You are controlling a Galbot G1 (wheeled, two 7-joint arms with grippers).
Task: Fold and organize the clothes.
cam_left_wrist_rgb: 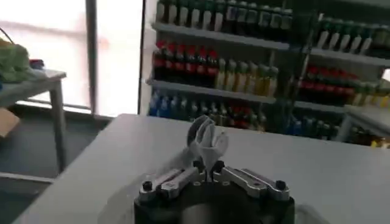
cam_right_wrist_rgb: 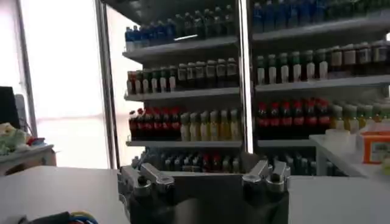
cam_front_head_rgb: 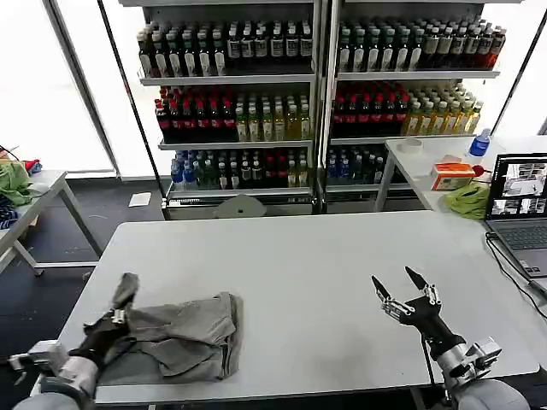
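Observation:
A light grey shirt lies crumpled on the near left part of the white table. My left gripper is at the shirt's left edge, shut on a fold of the fabric that sticks up above its fingers. In the left wrist view the pinched grey cloth rises from the closed fingertips of that gripper. My right gripper hovers over the near right part of the table, open, with nothing between its fingers and well away from the shirt.
An open laptop with a cable sits at the table's right edge. Behind it a second table holds a green cloth, an orange box and a bottle. Drink shelves stand behind; a side table is at far left.

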